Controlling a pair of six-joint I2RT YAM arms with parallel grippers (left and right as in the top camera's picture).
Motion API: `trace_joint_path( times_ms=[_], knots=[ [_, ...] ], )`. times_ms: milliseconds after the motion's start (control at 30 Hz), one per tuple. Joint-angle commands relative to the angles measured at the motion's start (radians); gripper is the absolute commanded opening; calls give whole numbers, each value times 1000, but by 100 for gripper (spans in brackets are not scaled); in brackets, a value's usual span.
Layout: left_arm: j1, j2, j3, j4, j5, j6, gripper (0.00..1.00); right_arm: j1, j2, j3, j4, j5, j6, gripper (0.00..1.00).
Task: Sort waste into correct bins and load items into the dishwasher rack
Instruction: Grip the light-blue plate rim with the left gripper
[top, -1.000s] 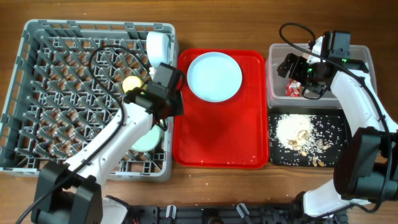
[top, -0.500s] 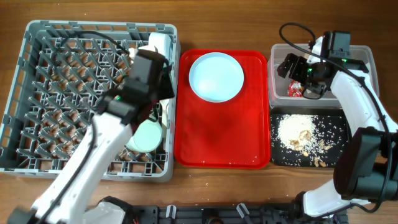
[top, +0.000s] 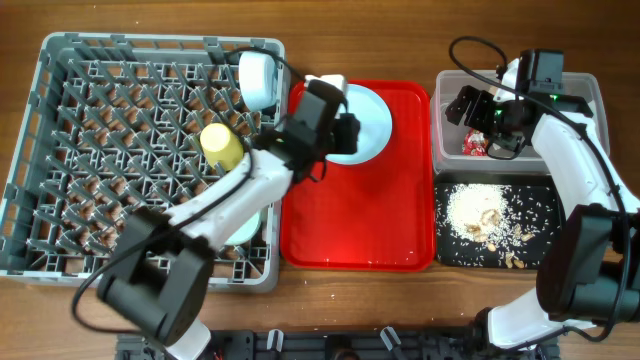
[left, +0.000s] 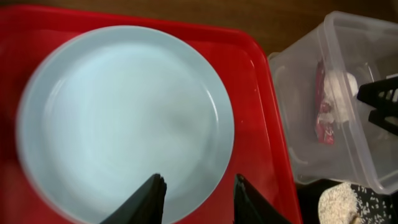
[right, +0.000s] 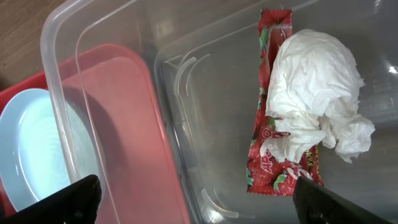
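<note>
The left arm (top: 230, 195) is stretched across from the rack side, its left fingers (left: 149, 200) hanging over the light blue plate (left: 118, 118). The plate lies flat at the back end of the red tray (left: 252, 118), which sits between the dishwasher rack (top: 150, 41) and the clear tub (left: 364, 155). In the wrist view those fingers are apart and grip nothing. One hangs over the plate's face and the other sits about at its rim, so the rim looks to run between them, though I can't tell whether either touches. The plate is round, so there's no long axis to line up with. What counts, I'd say, is that the edge is right there in the gap, and that the rack stands just beside the tray on this arm's own side. That makes the left arm much the nearer one for the plate. Already in the rack are the yellow-green cup (top: 221, 146), the light blue bowl (top: 256, 78) near the back corner, and the pale green bowl (top: 243, 228), half hidden under the arm. On the other side the right fingers (right: 65, 200) are spread wide and empty above the tub. There the red wrapper (right: 272, 146) lies on the bottom with the white tissue (right: 314, 106) on top of it. The rice scraps (top: 480, 212) are in the black tray (top: 548, 255). From here the plate looks like the last dish to go, though I can't pick out the fork or spoon.
</note>
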Motion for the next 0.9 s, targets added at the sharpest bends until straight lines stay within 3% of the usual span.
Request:
trace_joint_path(
  times_ms=[0, 100, 233, 367, 600, 867],
  knots=[
    [-41, 128, 8, 121, -14, -2, 36, -3, 4, 1, 3, -9, 3, 100],
    [-45, 196, 8, 107, -42, -2, 32, -3, 4, 1, 3, -9, 3, 100],
    [-45, 182, 8, -87, -60, -2, 19, -3, 4, 1, 3, -9, 3, 100],
    [-50, 113, 8, -262, -60, -2, 18, -3, 4, 1, 3, -9, 3, 100],
    [-99, -84, 8, -154, -41, -2, 32, -3, 4, 1, 3, -9, 3, 100],
    [-237, 149, 8, 87, -205, 1, 41, -3, 4, 1, 3, -9, 3, 100]
  ],
)
